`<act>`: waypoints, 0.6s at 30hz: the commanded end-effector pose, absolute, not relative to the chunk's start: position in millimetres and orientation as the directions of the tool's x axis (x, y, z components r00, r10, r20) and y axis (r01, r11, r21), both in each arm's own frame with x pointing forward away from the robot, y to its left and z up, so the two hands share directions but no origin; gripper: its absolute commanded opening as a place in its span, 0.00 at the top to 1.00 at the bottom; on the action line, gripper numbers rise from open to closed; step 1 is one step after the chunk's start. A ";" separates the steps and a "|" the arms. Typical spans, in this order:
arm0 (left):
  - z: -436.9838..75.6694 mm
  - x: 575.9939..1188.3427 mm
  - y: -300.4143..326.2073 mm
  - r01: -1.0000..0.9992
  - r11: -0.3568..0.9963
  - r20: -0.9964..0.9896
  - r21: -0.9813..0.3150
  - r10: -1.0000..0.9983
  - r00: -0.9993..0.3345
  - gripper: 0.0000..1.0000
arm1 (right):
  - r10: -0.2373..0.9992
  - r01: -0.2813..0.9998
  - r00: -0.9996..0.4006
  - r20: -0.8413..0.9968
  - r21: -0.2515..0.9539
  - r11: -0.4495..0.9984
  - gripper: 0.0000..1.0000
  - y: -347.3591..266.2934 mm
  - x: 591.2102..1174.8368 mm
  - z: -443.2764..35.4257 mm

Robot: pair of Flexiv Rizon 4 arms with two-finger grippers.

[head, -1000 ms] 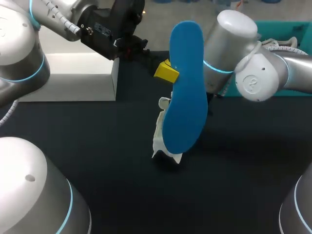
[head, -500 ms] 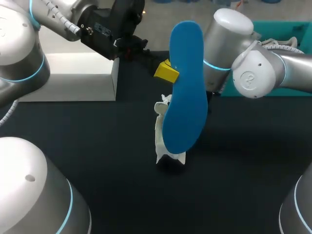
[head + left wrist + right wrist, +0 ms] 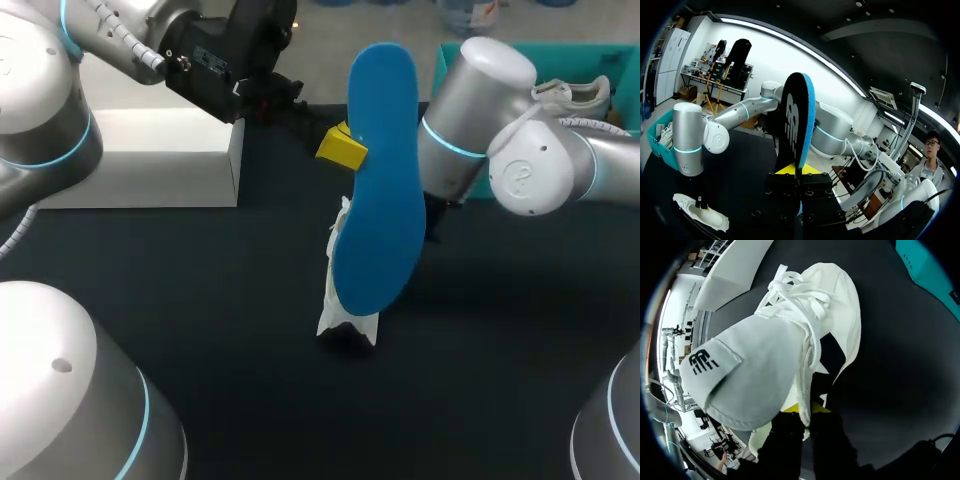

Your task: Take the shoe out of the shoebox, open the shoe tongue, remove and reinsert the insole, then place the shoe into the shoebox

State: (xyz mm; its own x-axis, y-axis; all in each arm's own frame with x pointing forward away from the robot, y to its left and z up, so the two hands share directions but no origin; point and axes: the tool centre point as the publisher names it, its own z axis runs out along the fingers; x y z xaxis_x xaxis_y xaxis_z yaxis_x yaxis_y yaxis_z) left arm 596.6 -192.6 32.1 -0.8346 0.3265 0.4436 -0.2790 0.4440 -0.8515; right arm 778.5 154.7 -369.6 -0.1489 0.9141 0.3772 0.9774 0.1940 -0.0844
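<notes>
Dark tabletop (image 3: pixel 200 300), roughly the middle: white shoe (image 3: pixel 345 325) lying flat, pinched at the opening by the right gripper (image 3: pixel 807 412), probably to keep the mouth exposed. Blue insole (image 3: pixel 380 180) already out, clamped upright in the left gripper (image 3: pixel 799 172) just above, seemingly lined up for reinsertion. Teal shoebox (image 3: pixel 447 62) waiting at the far right corner.

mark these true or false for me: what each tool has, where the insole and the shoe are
1. The left tool holds the blue insole upright. True.
2. The insole sits inside the shoe. False: it is out of the white shoe, clamped in the left tool.
3. The right tool grips the shoe. True.
4. The shoe lies in the white shoebox. False: it is out over the dark table, apart from the shoebox.
</notes>
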 end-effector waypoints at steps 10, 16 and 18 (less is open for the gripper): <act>32.0 597.3 -193.5 -0.278 0.447 0.444 -0.851 0.327 -0.834 1.00 | 0.909 0.955 -0.245 0.337 -0.080 0.287 1.00 161.2 782.2 -357.7; 32.0 597.3 -193.5 -0.278 0.447 0.444 -0.851 0.327 -0.834 1.00 | 0.902 0.959 -0.208 0.378 -0.102 0.264 0.62 157.8 783.2 -368.5; 32.0 597.3 -193.5 -0.278 0.447 0.444 -0.851 0.327 -0.834 1.00 | 0.904 0.964 -0.182 0.388 -0.111 0.242 0.00 157.6 782.1 -367.5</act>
